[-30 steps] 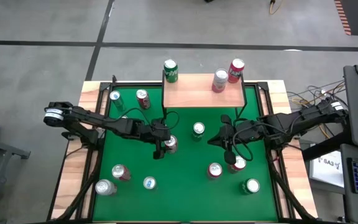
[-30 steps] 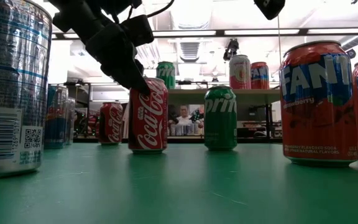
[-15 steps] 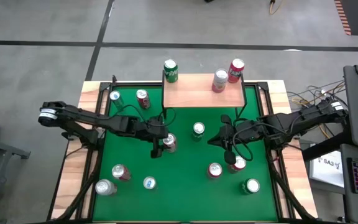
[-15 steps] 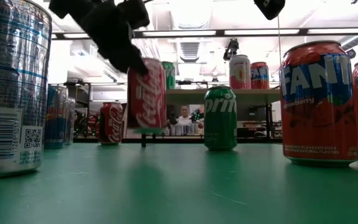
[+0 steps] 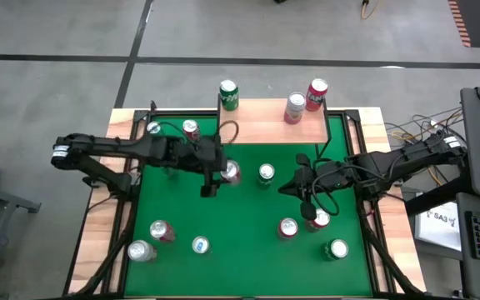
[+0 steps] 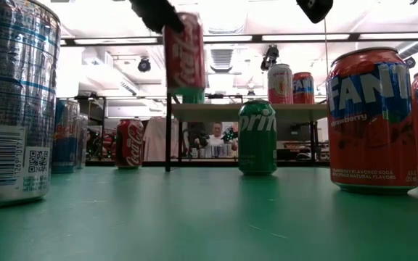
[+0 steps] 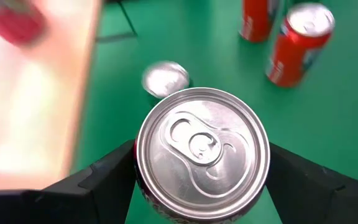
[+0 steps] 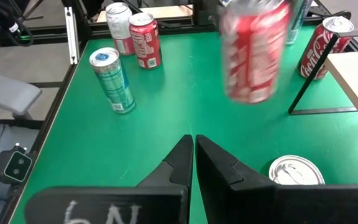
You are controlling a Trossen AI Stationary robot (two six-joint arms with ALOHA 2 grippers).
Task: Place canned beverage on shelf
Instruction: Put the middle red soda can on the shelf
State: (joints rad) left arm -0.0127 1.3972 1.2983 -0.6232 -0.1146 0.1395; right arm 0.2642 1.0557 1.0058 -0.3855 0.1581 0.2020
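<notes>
My left gripper (image 5: 220,173) is shut on a red Coca-Cola can (image 5: 230,172), which hangs in the air in front of the shelf (image 5: 273,125). The low view shows that can (image 6: 183,51) high up. The shelf is a light wooden board on thin black legs at the table's far side. A green can (image 5: 228,94), a pale can (image 5: 295,107) and a red can (image 5: 317,94) stand on it. My right gripper (image 8: 193,155) is shut on nothing and hovers over the table's right half (image 5: 305,190). My left gripper pinches the can's round side wall (image 7: 137,163) between its two fingers, one on each side just below the top rim. The fingers (image 7: 101,183) slant down from the table's left. The can is lifted clear of the table, about upright, top up.
A green Sprite can (image 5: 266,172) stands just right of the held can. Two red cans (image 5: 288,227) (image 5: 319,219) and a green one (image 5: 337,248) stand at the near right. Several more cans stand at the left, far (image 5: 191,129) and near (image 5: 162,231).
My left gripper has gone up, still shut on the Coca-Cola can. The can stood on the green table a second ago; now it hangs clear of it, about level with the shelf's top and slightly nearer the shelf. My right arm has kept still.
</notes>
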